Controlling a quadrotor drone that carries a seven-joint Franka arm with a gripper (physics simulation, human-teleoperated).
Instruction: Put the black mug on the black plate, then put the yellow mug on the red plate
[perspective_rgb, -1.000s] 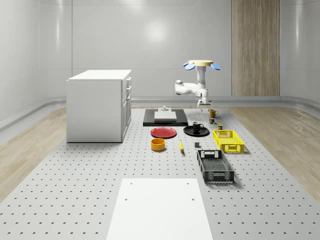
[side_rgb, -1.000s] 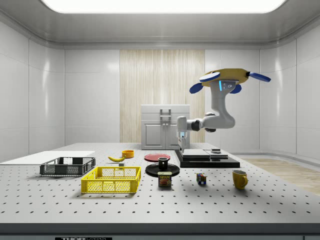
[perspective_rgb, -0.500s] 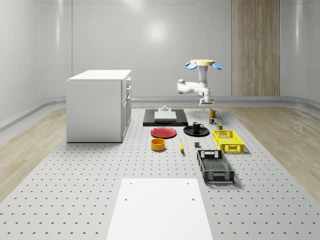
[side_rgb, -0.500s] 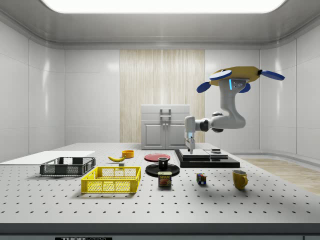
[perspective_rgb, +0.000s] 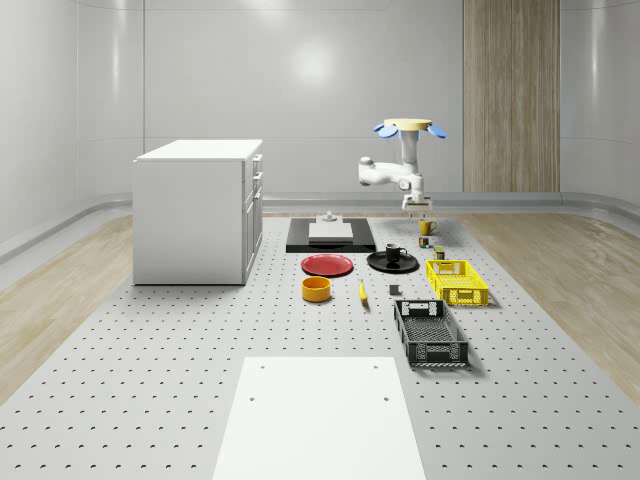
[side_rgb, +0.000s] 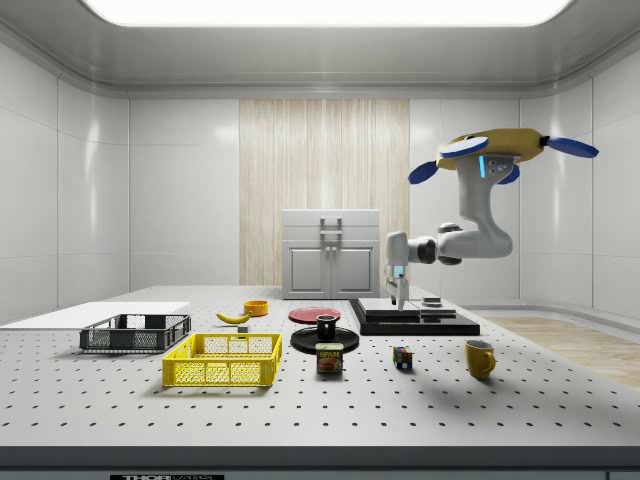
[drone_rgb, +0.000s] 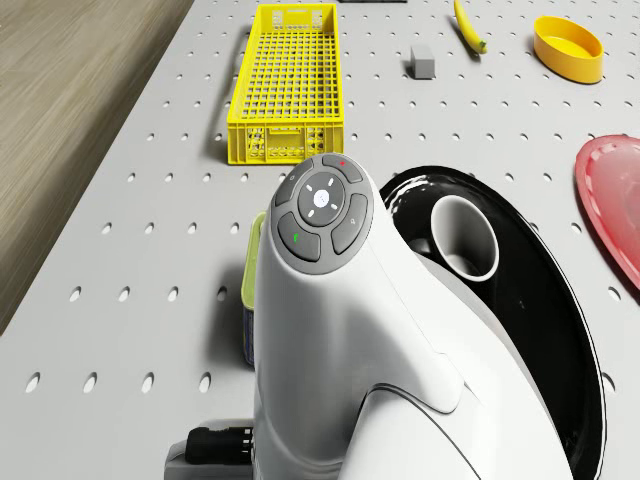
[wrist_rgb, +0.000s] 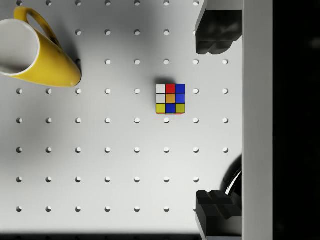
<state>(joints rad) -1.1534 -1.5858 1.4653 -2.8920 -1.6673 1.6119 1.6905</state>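
Perforated counter (perspective_rgb: 150, 380): black mug (side_rgb: 326, 325) already on the black plate (side_rgb: 300, 343). Drone has drifted toward the yellow mug (wrist_rgb: 35, 52); end effector (wrist_rgb: 216, 120) released, hovering beside it.

lab | perforated test table (perspective_rgb: 150, 380) | white walls with a wood-panelled section

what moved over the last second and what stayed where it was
The drone has moved toward the side view's right, away from the black plate and nearer the yellow mug. The hand went with it, open and holding nothing, and now hangs above the Rubik's cube. The black mug stayed on the black plate; the yellow mug, red plate and both baskets stayed put.
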